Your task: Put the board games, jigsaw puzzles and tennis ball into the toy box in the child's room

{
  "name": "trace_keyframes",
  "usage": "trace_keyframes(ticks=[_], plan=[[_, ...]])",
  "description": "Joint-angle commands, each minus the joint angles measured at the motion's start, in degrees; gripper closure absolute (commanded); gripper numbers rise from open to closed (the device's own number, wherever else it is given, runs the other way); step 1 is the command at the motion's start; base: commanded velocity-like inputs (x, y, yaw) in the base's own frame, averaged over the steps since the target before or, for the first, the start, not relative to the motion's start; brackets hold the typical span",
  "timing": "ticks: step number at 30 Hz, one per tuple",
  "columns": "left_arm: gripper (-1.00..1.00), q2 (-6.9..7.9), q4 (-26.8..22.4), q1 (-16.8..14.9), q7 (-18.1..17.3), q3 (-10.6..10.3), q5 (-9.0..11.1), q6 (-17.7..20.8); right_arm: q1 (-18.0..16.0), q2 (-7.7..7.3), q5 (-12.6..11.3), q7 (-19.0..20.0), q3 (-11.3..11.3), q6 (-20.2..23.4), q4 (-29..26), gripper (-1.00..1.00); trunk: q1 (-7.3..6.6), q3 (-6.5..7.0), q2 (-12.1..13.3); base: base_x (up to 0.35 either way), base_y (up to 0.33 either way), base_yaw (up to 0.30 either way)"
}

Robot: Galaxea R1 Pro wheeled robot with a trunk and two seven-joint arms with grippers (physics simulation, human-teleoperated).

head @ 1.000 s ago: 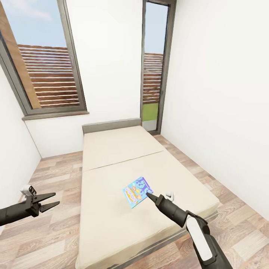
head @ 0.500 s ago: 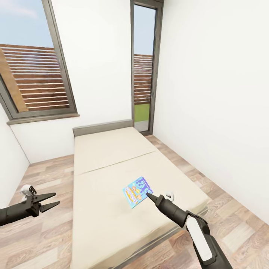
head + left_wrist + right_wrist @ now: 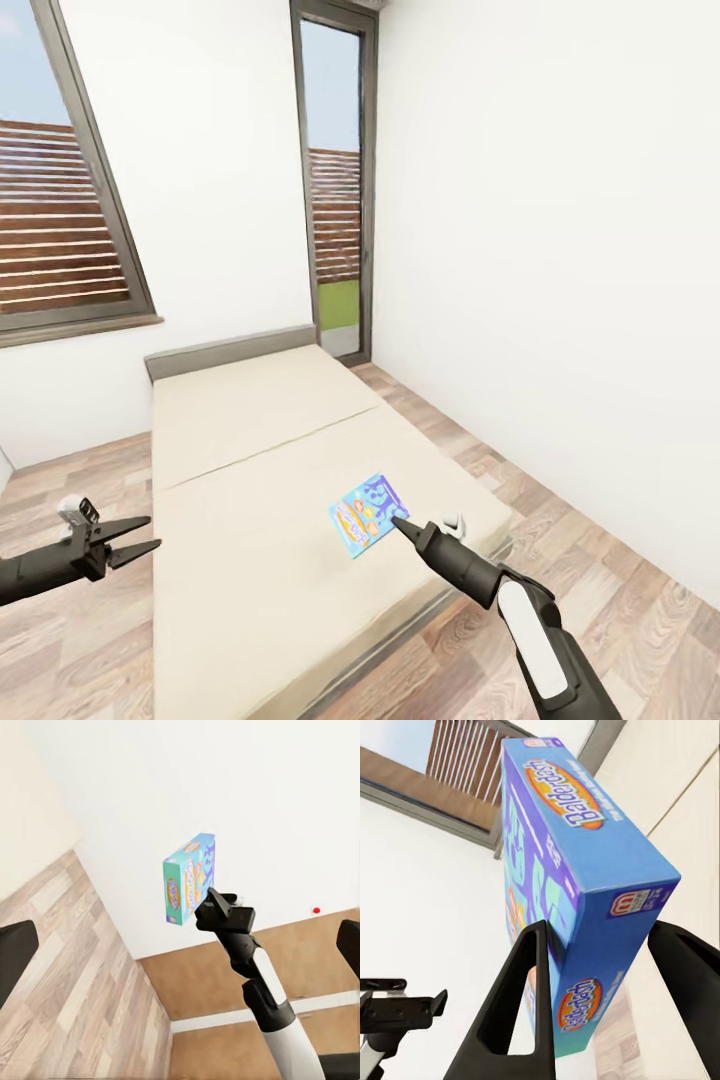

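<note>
A: Where's the board game point(image 3: 367, 513) now?

B: Up off the bed point(image 3: 300, 520), held in the air in front of the robot by the right gripper point(image 3: 400, 521). In the right wrist view the box point(image 3: 577, 892) sits between the two jaws, one dark finger point(image 3: 521, 1005) against its face, the other at the far side; the grip is near one corner, most of the box sticking out beyond.

A: And the carry?

B: I'd keep it slow and level (a corner grip lets a flat box swing), and keep that arm steady while the base turns toward the bench.

A: Left gripper point(image 3: 140, 535)?

B: Jaws parted, nothing in them, out to the side over the floor point(image 3: 80, 640).
</note>
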Motion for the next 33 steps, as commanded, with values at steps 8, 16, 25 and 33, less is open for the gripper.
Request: trace_keyframes(ticks=[8,16,25,33], plan=[[-1.00,-0.16,-0.02,0.00,-0.13,-0.01,0.01,0.57,-0.07,0.07,-0.35,0.07,-0.17,0.42,0.09,1.00,-1.76,1.58,3.17,0.000,0.000,-0.274],[-1.00,-0.58,-0.02,-0.02,-0.07,-0.01,0.00,0.53,-0.05,0.07,-0.33,0.05,-0.17,0.41,0.09,1.00,-3.51,3.22,6.38,0.000,0.000,-0.273],[-1.00,-0.89,-0.02,-0.01,-0.04,-0.01,-0.04,0.56,-0.06,0.07,-0.33,0.05,-0.23,0.40,0.50,1.00,-5.49,5.07,9.99,0.000,0.000,-0.273],[-1.00,-1.07,-0.02,-0.03,-0.04,-0.02,-0.05,0.50,-0.06,0.07,-0.33,0.05,-0.23,-0.40,0.89,1.00,-7.25,6.72,13.19,0.000,0.000,-0.273]])
